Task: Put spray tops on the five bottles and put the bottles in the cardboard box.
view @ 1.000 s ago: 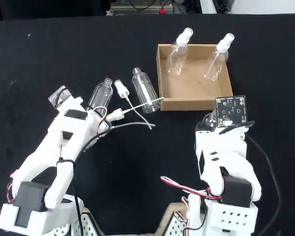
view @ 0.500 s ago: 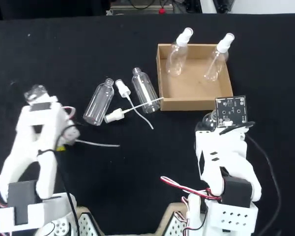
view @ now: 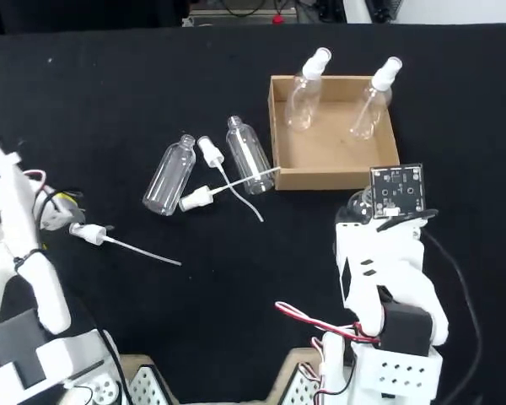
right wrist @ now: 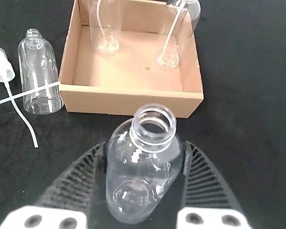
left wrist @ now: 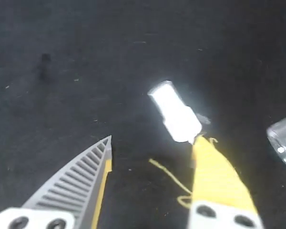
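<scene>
Looks like a robotics lab: a table (view: 110, 76) draped in black cloth, a white left arm (view: 17, 253) and right arm (view: 388, 278) with exposed wires (view: 308, 319) at 6 o'clock, cables (view: 236, 10) trailing at 12 o'clock.

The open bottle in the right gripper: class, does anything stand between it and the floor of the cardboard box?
Only the near wall of the cardboard box, just beyond the open bottle held in the right gripper. Two capped bottles stand by the far wall; the floor nearer is bare.
</scene>
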